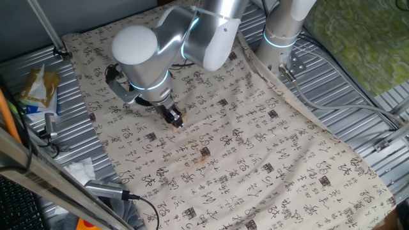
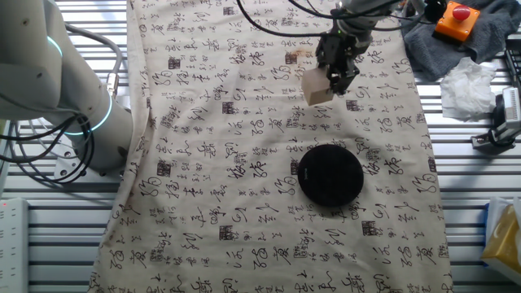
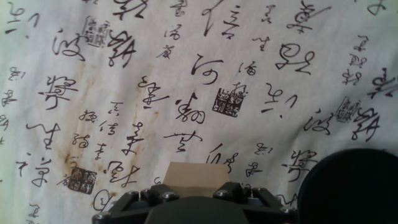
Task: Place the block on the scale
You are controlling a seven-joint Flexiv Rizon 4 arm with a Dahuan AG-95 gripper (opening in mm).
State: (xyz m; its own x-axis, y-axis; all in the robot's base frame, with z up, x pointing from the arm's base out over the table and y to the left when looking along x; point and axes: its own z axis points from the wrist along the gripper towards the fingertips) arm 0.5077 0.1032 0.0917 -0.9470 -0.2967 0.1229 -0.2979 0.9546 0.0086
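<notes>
My gripper is shut on the block, a small light tan wooden cube, and holds it above the printed cloth. In the hand view the block sits between the black fingers at the bottom edge. In one fixed view the gripper and the block hang below the silver arm. The scale, a flat round black disc, lies on the cloth nearer the front in the other fixed view, apart from the block. Its edge shows at the hand view's lower right. It is hidden in one fixed view.
A white cloth with black characters covers the table, with a brown stain. A grey cloth with an orange and red button, crumpled tissue and a black tool lie at the right edge. The arm base stands at left.
</notes>
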